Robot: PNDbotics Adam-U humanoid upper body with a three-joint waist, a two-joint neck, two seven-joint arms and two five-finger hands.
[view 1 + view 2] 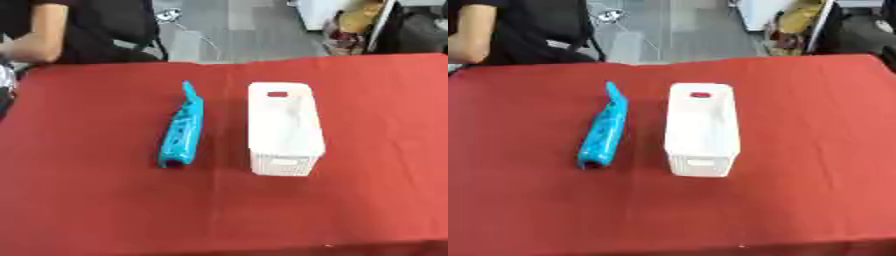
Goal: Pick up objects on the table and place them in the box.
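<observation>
A long blue object lies flat on the red tablecloth, its thin end pointing away from me and its thick end with a dark opening toward me. Just to its right stands a white rectangular box with perforated walls and handle slots; nothing shows inside it. A narrow strip of cloth separates the two. A bit of my left hand shows at the left edge of the left eye view.
A person sits past the far left edge of the table. Chairs, a cable and clutter stand on the grey floor beyond the far edge. The table's near edge runs along the bottom of the view.
</observation>
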